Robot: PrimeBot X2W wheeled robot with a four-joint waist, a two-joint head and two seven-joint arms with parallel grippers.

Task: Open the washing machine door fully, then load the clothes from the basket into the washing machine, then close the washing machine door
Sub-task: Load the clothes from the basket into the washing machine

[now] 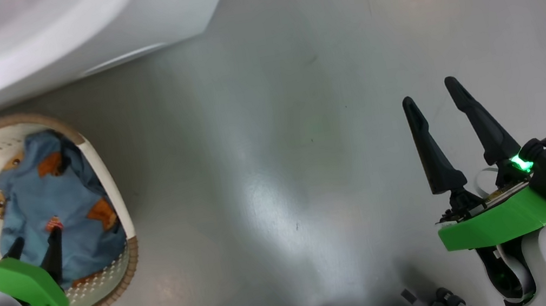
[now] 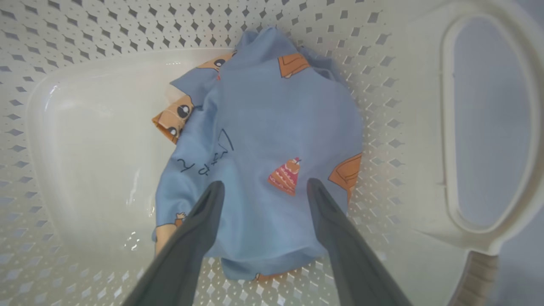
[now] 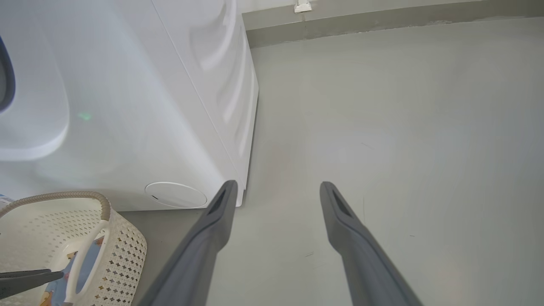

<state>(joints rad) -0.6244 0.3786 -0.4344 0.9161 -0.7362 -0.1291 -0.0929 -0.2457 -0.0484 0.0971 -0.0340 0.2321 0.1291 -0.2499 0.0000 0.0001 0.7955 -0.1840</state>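
My left claw point(image 2: 265, 187) hangs inside the small cream-white perforated plastic basket with the brown woven-look rim point(image 2: 85, 25). Its two long dark fingers are spread wide and hold nothing, the tips just over the soft light-blue cloth printed with orange and brown motifs point(image 2: 263, 127), which lies bunched toward the basket's handle end. The step in hand, as I judge it, is picking up the clothes. I should sink straight down so both tips press into the thick middle of the heap and pinch there, not at a loose corner, so the piece lifts whole and nothing trails. The basket's walls stand close around me and its handle loop is near my outer finger, so I should rise above the rim before swinging. The big white boxy washing machine point(image 1: 67, 32) stands just behind the basket. Beside the basket lies smooth grey floor point(image 1: 277, 147), and over it, well apart, hangs my right claw point(image 1: 430, 91), fingers spread and empty.
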